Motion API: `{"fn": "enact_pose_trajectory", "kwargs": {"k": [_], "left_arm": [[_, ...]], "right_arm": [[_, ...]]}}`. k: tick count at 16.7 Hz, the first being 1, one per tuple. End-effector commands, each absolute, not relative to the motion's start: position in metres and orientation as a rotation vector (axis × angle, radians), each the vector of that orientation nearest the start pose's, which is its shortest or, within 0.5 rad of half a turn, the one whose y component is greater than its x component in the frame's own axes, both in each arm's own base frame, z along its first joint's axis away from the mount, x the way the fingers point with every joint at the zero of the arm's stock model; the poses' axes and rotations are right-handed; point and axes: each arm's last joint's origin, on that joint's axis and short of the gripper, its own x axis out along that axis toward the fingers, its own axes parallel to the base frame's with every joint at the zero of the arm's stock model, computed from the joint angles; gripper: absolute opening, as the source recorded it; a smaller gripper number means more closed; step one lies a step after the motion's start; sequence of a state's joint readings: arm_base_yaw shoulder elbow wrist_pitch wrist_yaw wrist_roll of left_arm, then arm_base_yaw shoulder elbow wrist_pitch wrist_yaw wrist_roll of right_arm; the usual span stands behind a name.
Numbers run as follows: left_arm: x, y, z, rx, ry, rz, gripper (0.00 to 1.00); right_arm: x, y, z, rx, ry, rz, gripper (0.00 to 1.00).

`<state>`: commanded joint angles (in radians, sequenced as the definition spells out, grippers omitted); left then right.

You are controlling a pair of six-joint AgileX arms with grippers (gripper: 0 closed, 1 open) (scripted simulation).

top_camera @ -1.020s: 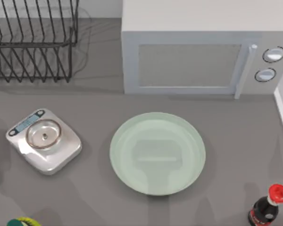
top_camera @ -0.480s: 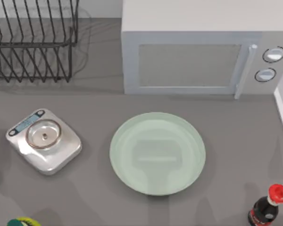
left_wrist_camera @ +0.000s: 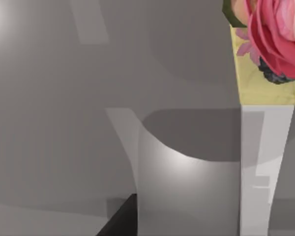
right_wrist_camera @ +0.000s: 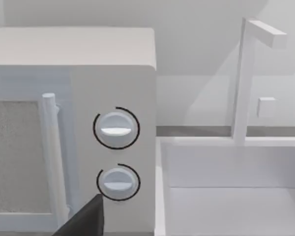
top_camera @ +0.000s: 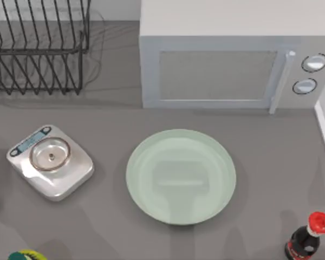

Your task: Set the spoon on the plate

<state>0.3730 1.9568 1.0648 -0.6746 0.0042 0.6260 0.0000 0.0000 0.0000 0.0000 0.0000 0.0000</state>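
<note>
Right tool (right_wrist_camera: 81, 219) faces one microwave (right_wrist_camera: 71, 128), two dials.

Not much arm to see: a dark bit of the left gripper (left_wrist_camera: 122, 219) pokes into its wrist view, and the right gripper (right_wrist_camera: 86, 220) does likewise.

A glossy, smooth glaze is seen on the plate (top_camera: 181, 176); brushed, shiny metal on the scale (top_camera: 50, 162); matt grey on the table (top_camera: 108, 227).
</note>
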Motion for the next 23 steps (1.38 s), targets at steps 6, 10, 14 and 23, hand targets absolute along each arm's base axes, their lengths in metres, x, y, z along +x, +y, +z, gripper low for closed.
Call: {"fn": "enact_pose_trajectory", "kwargs": {"k": [6, 10, 14, 23], "left_arm": [[0.306, 0.121, 0.124, 0.186, 1.519, -0.192, 0.00], [0.308, 0.122, 0.165, 0.182, 1.534, -0.201, 0.00], [0.304, 0.120, 0.207, 0.184, 1.528, -0.198, 0.00], [0.321, 0.102, 0.213, 0.249, 1.512, -0.256, 0.00]], "right_arm": [[0.106, -0.001, 0.160, 0.000, 0.000, 0.000, 1.00], [0.106, -0.001, 0.160, 0.000, 0.000, 0.000, 1.00], [0.106, -0.001, 0.160, 0.000, 0.000, 0.000, 1.00], [0.106, -0.001, 0.160, 0.000, 0.000, 0.000, 1.00]]}}
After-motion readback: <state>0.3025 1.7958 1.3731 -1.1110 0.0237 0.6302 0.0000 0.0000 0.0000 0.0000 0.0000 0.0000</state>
